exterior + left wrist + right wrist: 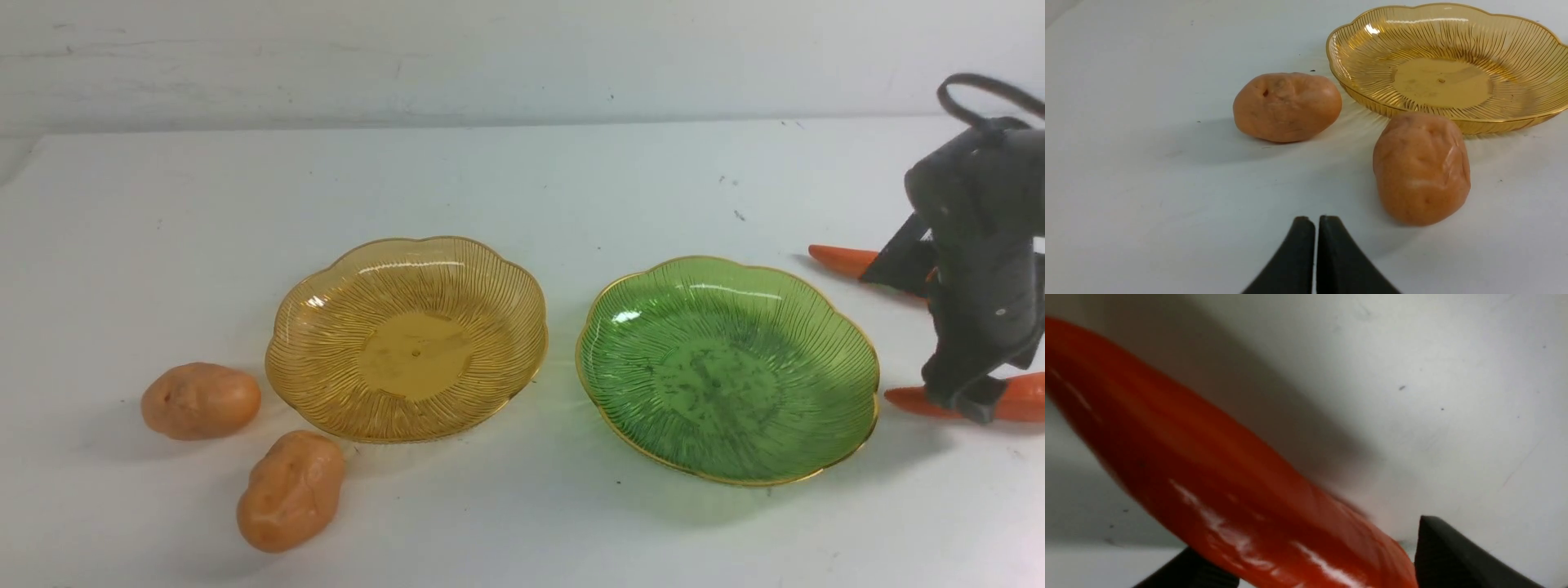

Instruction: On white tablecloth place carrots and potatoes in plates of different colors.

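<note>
Beyond the shut left gripper [1316, 220], two ribbed translucent plates [416, 355] [727, 384] are seen; two glossy tapered carrots [1229, 477] [841, 260] lie by the spread right gripper [1327, 555]; two lumpy potatoes [1286, 107] [1421, 167] lie nearer the left gripper.

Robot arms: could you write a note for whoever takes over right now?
Left gripper: jaws shut, empty.
Right gripper: jaws open, a carrot between them.
Potatoes on the cloth beside the amber plate; carrots beyond the green plate, on its right.
Done: nothing plated.
Left: both carrots, both potatoes.
</note>
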### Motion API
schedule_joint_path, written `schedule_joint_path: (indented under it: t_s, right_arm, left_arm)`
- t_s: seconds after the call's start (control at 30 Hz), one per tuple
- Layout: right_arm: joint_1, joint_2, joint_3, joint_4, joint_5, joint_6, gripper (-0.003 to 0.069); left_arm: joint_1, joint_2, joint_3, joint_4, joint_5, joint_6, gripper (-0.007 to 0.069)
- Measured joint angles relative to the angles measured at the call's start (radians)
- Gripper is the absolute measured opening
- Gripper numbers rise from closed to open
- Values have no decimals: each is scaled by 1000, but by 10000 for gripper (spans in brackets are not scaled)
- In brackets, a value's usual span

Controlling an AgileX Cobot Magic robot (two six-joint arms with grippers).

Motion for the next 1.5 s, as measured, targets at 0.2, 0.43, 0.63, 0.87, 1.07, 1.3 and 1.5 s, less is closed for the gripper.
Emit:
schedule_joint_path:
  t_s: [0.2, 0.43, 0.63, 0.87, 1.07, 1.3, 1.5]
  right_arm:
    - [0, 3, -2, 22, 11, -1, 375]
    - [0, -12, -3, 42, 2, 63, 251]
    - [0, -120, -15, 77, -20, 130, 252]
    - [1, -385, -70, 455, -6, 252, 252]
    - [64, -404, -75, 734, -88, 227, 252]
    - [157, -308, -75, 740, -141, 211, 270]
    - [181, -240, -75, 696, -146, 237, 450]
  left_arm:
    - [0, 0, 0, 0, 0, 0, 0]
    - [0, 0, 0, 0, 0, 0, 0]
    - [0, 0, 0, 0, 0, 0, 0]
    - [0, 0, 0, 0, 0, 0, 0]
    - [0, 0, 0, 0, 0, 0, 0]
    - [0, 0, 0, 0, 0, 0, 0]
    - [0, 0, 0, -66, -6, -39, 0]
